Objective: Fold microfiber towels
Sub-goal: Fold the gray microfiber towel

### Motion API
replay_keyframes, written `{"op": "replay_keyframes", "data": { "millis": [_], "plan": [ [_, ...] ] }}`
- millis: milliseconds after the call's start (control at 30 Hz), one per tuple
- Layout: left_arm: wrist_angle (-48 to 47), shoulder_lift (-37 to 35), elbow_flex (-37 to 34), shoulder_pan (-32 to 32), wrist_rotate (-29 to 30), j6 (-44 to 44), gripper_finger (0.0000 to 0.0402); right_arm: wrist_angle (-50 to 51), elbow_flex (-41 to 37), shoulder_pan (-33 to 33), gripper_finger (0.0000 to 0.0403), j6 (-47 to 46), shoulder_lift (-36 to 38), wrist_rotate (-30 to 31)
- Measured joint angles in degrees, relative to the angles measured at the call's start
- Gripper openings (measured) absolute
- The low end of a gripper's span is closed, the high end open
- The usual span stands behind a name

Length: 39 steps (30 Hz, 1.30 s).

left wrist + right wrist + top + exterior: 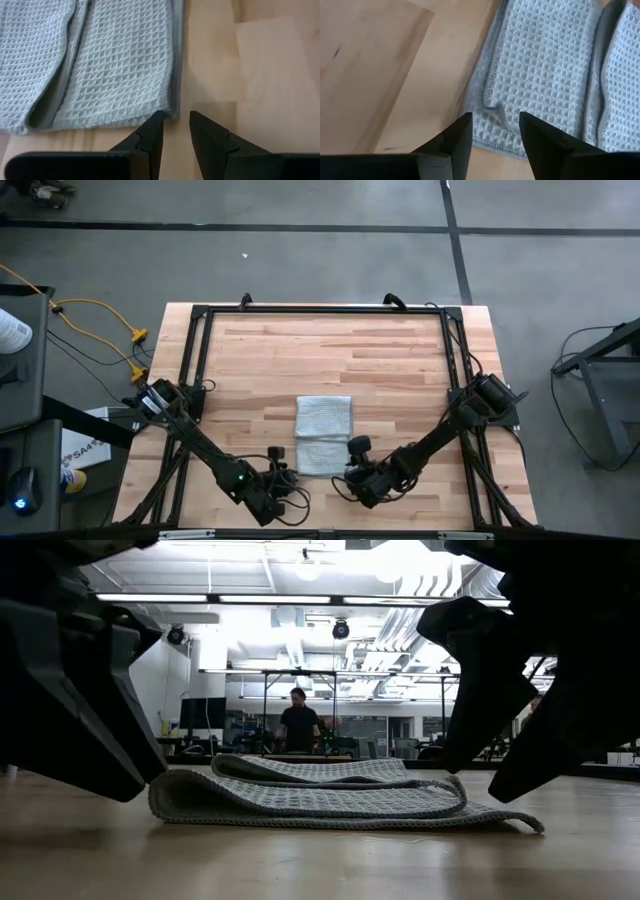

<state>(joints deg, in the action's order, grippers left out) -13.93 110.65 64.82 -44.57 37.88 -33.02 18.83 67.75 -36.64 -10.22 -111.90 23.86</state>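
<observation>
One folded towel [323,435], two arms, one table [400,360], one person [297,724]

Towel low of centre on table, flanked by two grippers.

Seen from above: microfiber towel [323,434] lay folded in layers on the wooden table [400,350], just below frame centre, upper layers set back toward the frame's top. Left gripper [277,460] sat just left of the towel's lower left corner, fingers apart. Right gripper [356,452] sat just right of its lower right corner, fingers likewise apart. Both arms reached in from the table's left and right edges. In the level view, a person [297,723] stood far behind the towel, centre frame.
</observation>
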Motion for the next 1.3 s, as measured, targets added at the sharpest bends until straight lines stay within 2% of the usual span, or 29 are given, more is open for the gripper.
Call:
{"op": "replay_keyframes", "data": {
  "millis": [333, 1300],
  "plan": [
    [1.3, 0.0, 0.0, -0.1, -0.3, -0.3, 0.0095, -2.9, 0.0, 0.7, 0.0155, -0.1, -2.6, -4.8],
    [2.0, 0.0, 0.0, 0.0, -1.5, -0.4, 0.0095, -1.0, -0.3, 0.7, 0.0155, 1.2, 0.6, -2.2]
  ]
}}
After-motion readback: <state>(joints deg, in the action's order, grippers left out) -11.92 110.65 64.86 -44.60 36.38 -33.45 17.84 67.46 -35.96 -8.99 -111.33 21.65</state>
